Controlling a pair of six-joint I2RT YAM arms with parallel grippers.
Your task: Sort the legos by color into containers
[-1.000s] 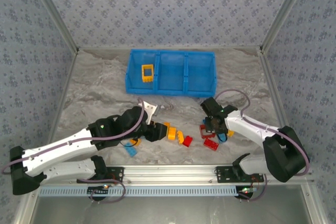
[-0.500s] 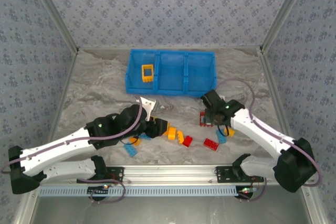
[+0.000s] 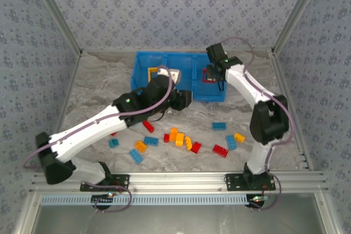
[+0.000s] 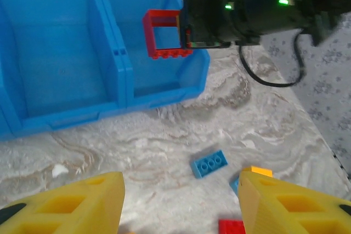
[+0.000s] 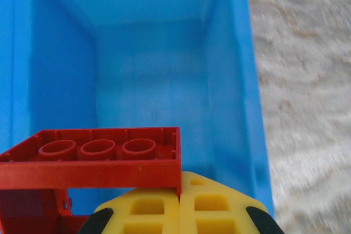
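My right gripper [image 3: 213,72] [image 5: 181,207] is shut on one edge of a hollow red frame lego [image 3: 207,76] [image 5: 93,157] and holds it over the right compartment of the blue container bin [image 3: 181,55] [image 5: 237,80]. The left wrist view shows that frame [image 4: 164,34] above the same compartment, in the right gripper [image 4: 189,26]. My left gripper [image 3: 184,98] [image 4: 181,206] hangs open and empty just in front of the bin [image 4: 109,53]. A yellow frame [image 3: 153,72] lies in the left compartment, partly behind my left arm.
Loose legos lie on the marble table in front of the bin: a light blue one [image 3: 219,126] [image 4: 209,163], red ones [image 3: 220,150], yellow and orange ones [image 3: 176,136] and more blue ones at the left [image 3: 135,155]. Patterned walls close in the sides and back.
The right arm swung from the table's right middle up to the bin's right compartment, carrying the red frame. The left arm rose from the loose bricks toward the bin's front.
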